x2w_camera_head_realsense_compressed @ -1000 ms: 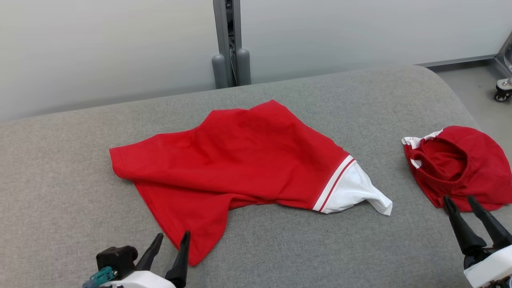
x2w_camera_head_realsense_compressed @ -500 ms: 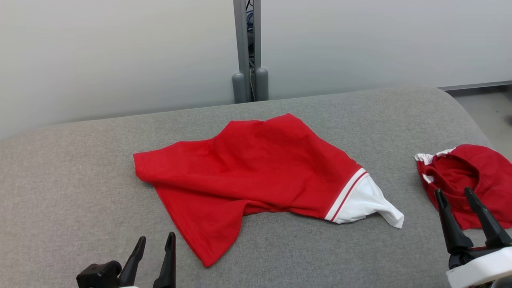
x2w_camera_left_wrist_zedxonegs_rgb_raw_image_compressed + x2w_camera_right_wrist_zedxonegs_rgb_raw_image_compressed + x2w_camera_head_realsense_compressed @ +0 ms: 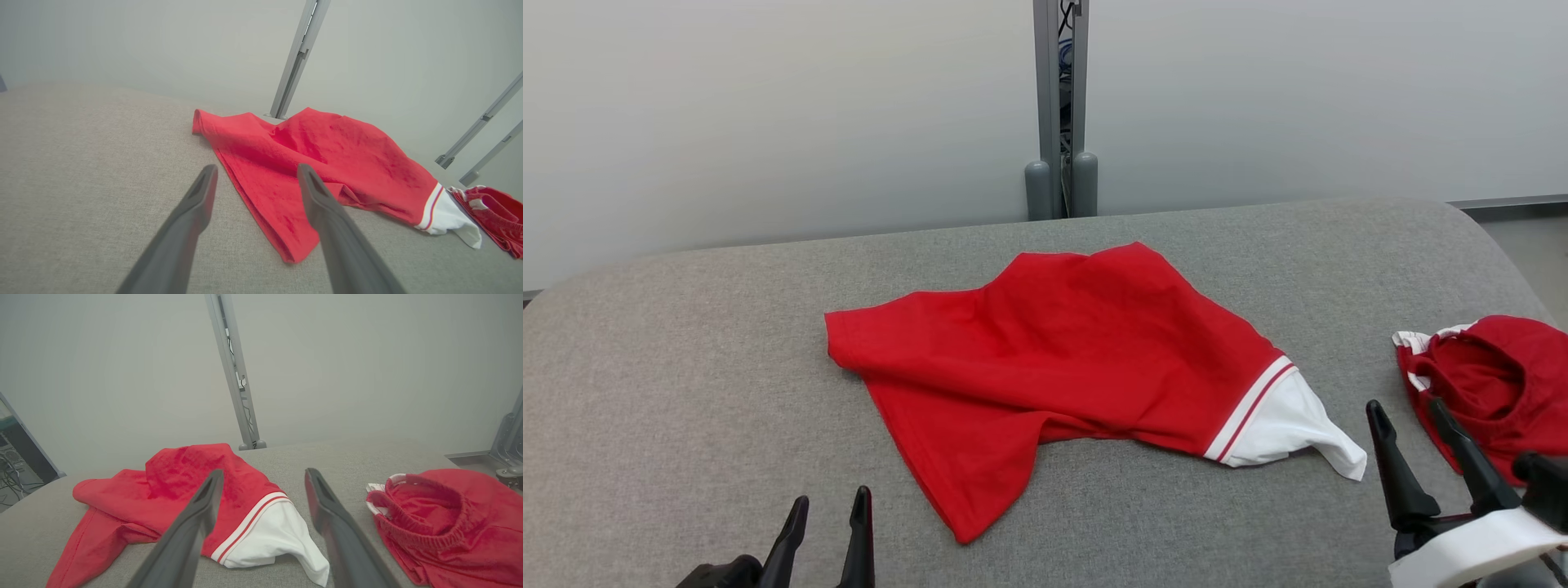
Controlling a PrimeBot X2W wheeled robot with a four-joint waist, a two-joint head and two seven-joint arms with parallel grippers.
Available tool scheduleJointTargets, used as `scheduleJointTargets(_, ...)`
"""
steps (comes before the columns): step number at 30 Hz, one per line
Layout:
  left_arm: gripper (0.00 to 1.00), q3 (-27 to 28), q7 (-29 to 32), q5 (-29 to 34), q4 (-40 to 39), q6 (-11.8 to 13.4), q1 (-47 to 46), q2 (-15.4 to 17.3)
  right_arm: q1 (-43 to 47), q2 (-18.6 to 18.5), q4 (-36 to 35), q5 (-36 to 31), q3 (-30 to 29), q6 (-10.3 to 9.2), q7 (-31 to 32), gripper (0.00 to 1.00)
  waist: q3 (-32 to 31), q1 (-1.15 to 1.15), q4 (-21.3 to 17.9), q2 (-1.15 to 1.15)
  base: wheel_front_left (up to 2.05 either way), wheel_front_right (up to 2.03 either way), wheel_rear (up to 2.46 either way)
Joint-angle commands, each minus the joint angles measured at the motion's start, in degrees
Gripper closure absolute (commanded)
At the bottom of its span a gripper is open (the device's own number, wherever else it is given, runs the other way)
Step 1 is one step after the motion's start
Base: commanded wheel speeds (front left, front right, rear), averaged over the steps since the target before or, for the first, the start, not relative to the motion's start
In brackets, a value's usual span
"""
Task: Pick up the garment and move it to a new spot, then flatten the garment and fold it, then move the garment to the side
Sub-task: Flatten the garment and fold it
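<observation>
Both gape empty — left gripper (image 3: 830, 496) and right gripper (image 3: 1405, 406) — beside the rumpled red garment (image 3: 1078, 351) on a nubby grey cushion (image 3: 686, 367).

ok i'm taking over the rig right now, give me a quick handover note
Left gripper: open, empty, pointing at the near corner of the red shirt, not touching it.
Right gripper: open, empty, between the shirt's white sleeve and a second red garment, holding neither.
The shirt lies rumpled and unfolded in the middle of the grey cushion. The second garment sits bunched at the right edge, elastic band showing.
Done: nothing visible, no grasp yet.
Left: pick up the shirt, move it, flatten, fold, set aside.
</observation>
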Motion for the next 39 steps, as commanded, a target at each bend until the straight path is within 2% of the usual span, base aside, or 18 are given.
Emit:
scheduleJointTargets(1, 0.0, 0.55, -0.35, 0.71, -0.09, -0.16, 0.32, 0.06, -0.72, 0.31, 0.07, -0.41, 0.17, 0.0, 0.31, 0.0, -0.01, 0.0, -0.02, 0.0, 0.0, 0.0, 0.0)
scheduleJointTargets(11, 0.0, 2.91, -0.35, 3.18, -0.06, -0.72, 1.13, -0.94, -3.12, 1.35, 1.12, -1.62, 1.89, 0.0, 0.89, 0.0, -0.06, 0.0, -0.08, 0.0, 0.0, 0.0, 0.0)
scheduleJointTargets(21, 0.0, 3.1, -0.35, 5.51, 1.31, -0.68, 0.45, -0.24, -4.24, 2.16, 2.82, -2.31, 2.94, 0.0, 0.2, 0.0, -0.15, 0.0, 0.6, 0.0, 0.0, 0.0, 0.0)
scheduleJointTargets(39, 0.0, 4.87, -0.35, 5.92, 1.91, -1.07, -0.42, 0.68, -4.48, 2.78, 3.83, -2.18, 3.45, 0.0, -0.59, 0.0, -0.12, 0.0, 0.95, 0.0, 0.0, 0.0, 0.0)
